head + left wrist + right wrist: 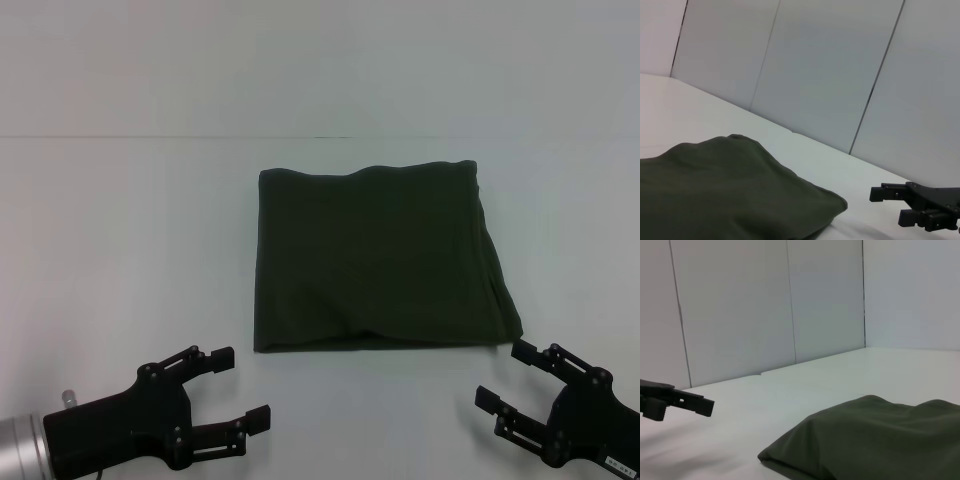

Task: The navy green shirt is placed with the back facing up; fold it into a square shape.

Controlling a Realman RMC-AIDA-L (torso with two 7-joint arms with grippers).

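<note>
Olive navy green shirt (378, 257) folded square on white table (120, 230).

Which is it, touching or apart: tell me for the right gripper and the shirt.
Apart. In the left wrist view, white table shows between the open right gripper and the near right corner of the folded shirt.

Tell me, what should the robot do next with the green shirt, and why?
Probably just pull both arms back. The navy green shirt already lies folded in a rough square on the table, and the left gripper and right gripper are open beside its near corners, holding nothing.
</note>
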